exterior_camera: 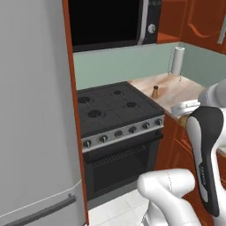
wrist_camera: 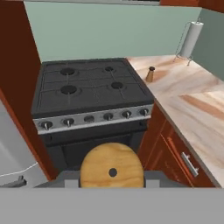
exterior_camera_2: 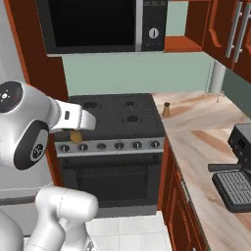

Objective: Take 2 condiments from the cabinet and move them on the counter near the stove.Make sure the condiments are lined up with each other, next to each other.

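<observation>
The stove (wrist_camera: 89, 94) fills the space left of the counter (exterior_camera_2: 206, 142). The white arm reaches forward in front of the oven, its hand level and aimed across the cooktop. The gripper (wrist_camera: 112, 177) is closed narrowly on the tan-topped shaker (wrist_camera: 112, 168), held before the stove's front edge. The black-capped shaker (exterior_camera_2: 166, 110) stands upright at the counter's left edge, just beside the middle of the stove's right side.
</observation>
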